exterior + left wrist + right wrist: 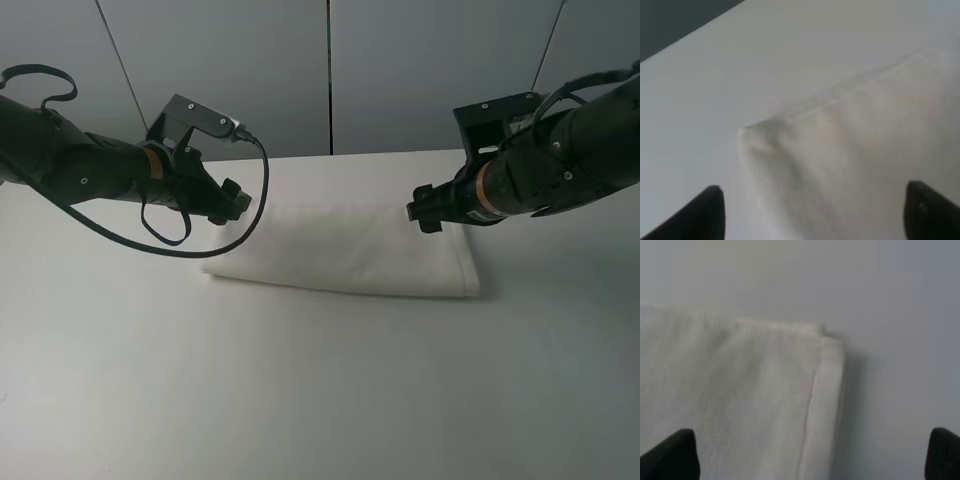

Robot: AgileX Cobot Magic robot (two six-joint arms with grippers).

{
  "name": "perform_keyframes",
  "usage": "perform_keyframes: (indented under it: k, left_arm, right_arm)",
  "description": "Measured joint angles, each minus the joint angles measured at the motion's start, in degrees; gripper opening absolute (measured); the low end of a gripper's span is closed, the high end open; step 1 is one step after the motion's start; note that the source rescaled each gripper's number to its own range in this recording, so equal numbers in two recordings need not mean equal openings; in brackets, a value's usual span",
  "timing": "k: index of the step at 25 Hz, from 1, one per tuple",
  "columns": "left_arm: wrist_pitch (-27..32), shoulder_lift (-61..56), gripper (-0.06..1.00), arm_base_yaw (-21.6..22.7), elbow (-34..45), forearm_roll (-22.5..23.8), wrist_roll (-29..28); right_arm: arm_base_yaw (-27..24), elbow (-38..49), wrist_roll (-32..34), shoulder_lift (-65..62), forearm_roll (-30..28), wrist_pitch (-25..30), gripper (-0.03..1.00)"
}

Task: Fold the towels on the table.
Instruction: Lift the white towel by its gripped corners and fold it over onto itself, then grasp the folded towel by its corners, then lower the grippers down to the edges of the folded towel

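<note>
The white towel (350,250) lies folded into a wide strip on the white table (300,400), near its far middle. My left gripper (230,205) hovers open and empty above the towel's left end; its view shows a towel corner (765,135) between the dark fingertips (700,210). My right gripper (425,212) hovers open and empty above the towel's right part; its view shows the towel's folded corner and border band (825,385) between the fingertips (672,455). No label shows.
A grey panelled wall (330,70) stands behind the table's far edge. A black cable (250,200) loops from the left wrist over the towel's left end. Bare tabletop stretches in front of the towel.
</note>
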Motion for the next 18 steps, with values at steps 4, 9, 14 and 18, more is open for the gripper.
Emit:
perform_keyframes:
  k: [4,9,14,18]
  left_arm:
    - [1.1,0.0,0.93,0.0,-1.0,-0.4,0.0]
    - [13.3,0.1,0.93,0.0,-5.6,-3.9,0.0]
    - [23.0,0.1,0.93,0.5,-10.6,-5.3,0.0]
    - [24.8,0.3,0.93,0.5,-11.0,-5.5,0.6]
  right_arm:
    - [0.0,0.0,0.6,0.0,0.0,-0.1,1.00]
    - [-0.1,-0.1,0.2,0.0,1.9,-3.6,1.00]
    - [-2.4,-0.8,-2.1,0.0,5.5,-13.3,1.00]
    - [-3.6,-1.9,-6.1,0.0,4.4,-18.0,1.00]
